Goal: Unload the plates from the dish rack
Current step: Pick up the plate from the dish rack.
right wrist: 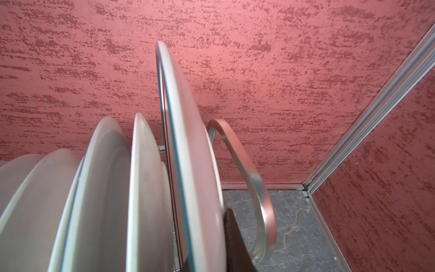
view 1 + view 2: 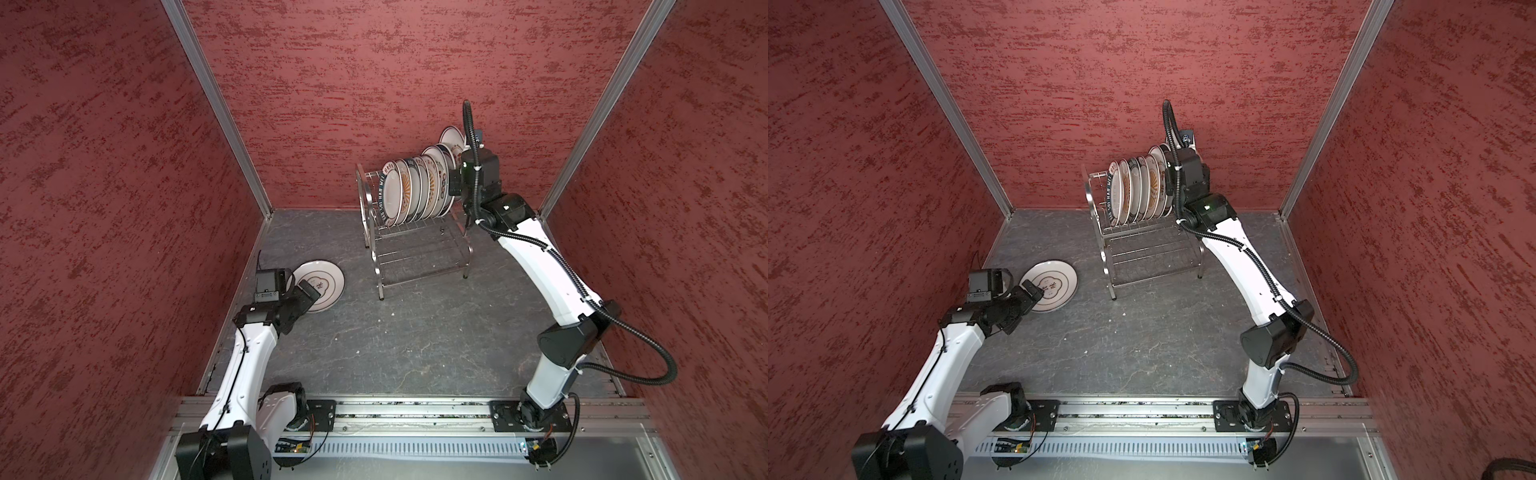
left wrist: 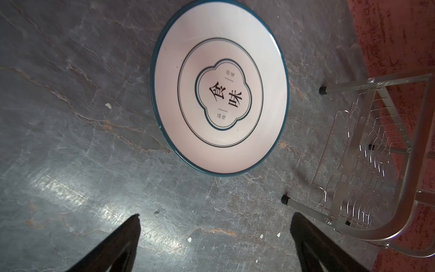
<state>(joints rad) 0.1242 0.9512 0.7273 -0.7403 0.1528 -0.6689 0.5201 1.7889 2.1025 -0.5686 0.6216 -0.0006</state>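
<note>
Two arms work on one grey table [image 2: 415,340]. There is one dish rack and one plate lying loose, and the other plates are in the rack.

Near the table's left edge, the left gripper [image 3: 216,226] hovers with its jaws spread wide, holding nothing. Just beyond it, the flat plate [image 2: 328,282] lies face up on the table. Only the left wrist view makes its print readable: a teal rim and a clover outline around black Chinese characters.

Toward the far edge, right of centre, stands the dish rack [image 2: 419,249], which has two tiers. Its upper tier holds a row of plates [image 2: 409,187] standing on edge. There are about eight, packed too tightly for a sure count. Both top views show their faces, with orange sunbursts and a lettered dark rim. The right wrist view shows only their white backs.

At the rack's right end, one raised plate [image 2: 453,139] stands higher than the row. The right gripper [image 2: 452,183] is clamped on its near rim. In the right wrist view, one dark finger [image 1: 235,245] presses against the plate's back, and the plate hides the other finger.
</note>
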